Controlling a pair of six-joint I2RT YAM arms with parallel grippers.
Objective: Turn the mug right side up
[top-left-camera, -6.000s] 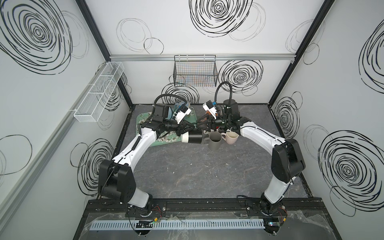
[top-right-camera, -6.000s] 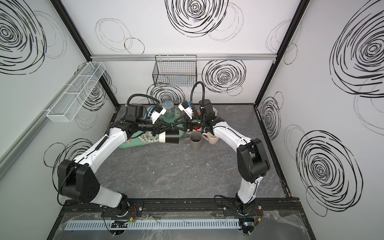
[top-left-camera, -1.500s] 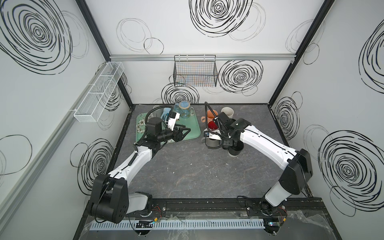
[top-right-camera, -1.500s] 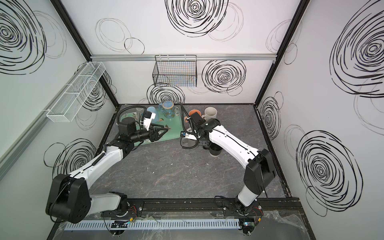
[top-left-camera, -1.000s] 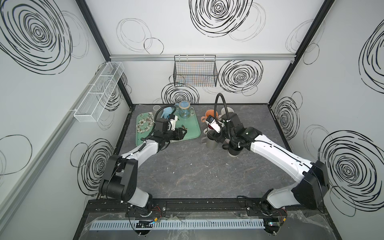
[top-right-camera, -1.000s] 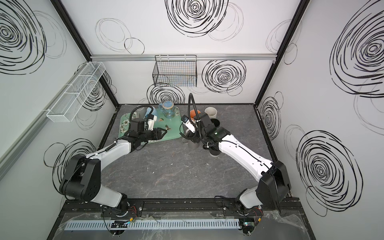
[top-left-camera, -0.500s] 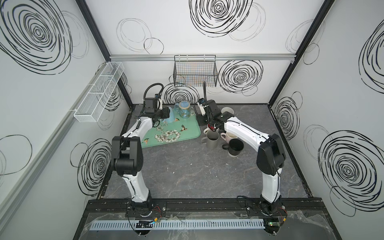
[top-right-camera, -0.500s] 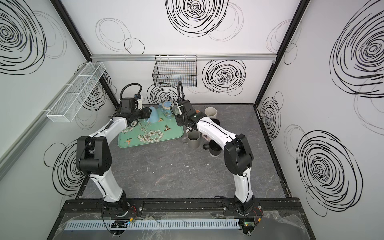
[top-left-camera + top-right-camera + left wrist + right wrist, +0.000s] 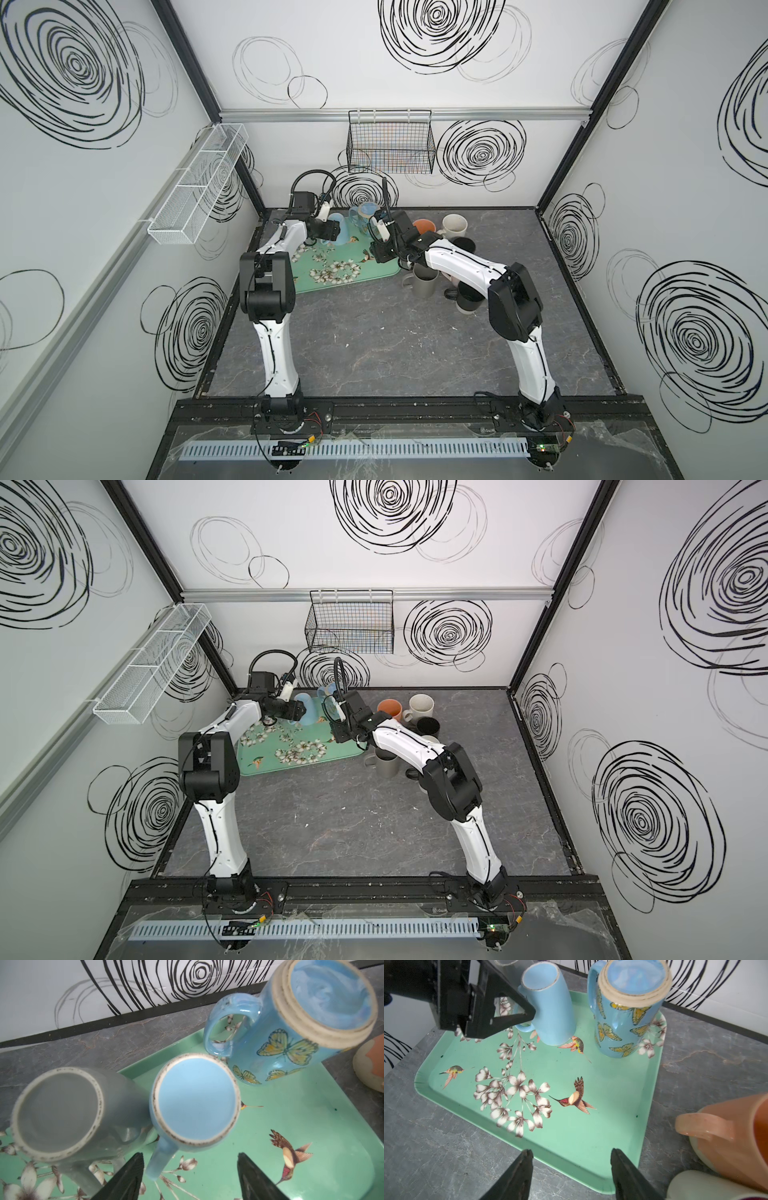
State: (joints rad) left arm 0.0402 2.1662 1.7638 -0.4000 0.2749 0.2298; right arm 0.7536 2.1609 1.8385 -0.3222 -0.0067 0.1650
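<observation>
So — left wrist, left gripper (image 9: pixel 190 1155): jaws stood apart, gripping nothing; the handle of the light blue mug (image 9: pixel 196 1101) showed between them, close to one finger.
Left wrist, light blue mug: upside down on the green tray (image 9: pixel 311 1115), between the grey mug (image 9: pixel 58 1109) and the butterfly mug (image 9: pixel 291 1043), both inverted too.
Right wrist, right gripper (image 9: pixel 571 1151): jaws spread and empty over the tray's rim; orange mug (image 9: pixel 737 1136) on the table (image 9: pixel 446 1147), just off the tray.
Top views, grippers: both at the tray — the left one just beside the light blue mug.

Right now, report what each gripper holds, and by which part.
Nothing is held. The left gripper is open, the light blue mug's handle between its fingers; the right gripper is open above the tray.
</observation>
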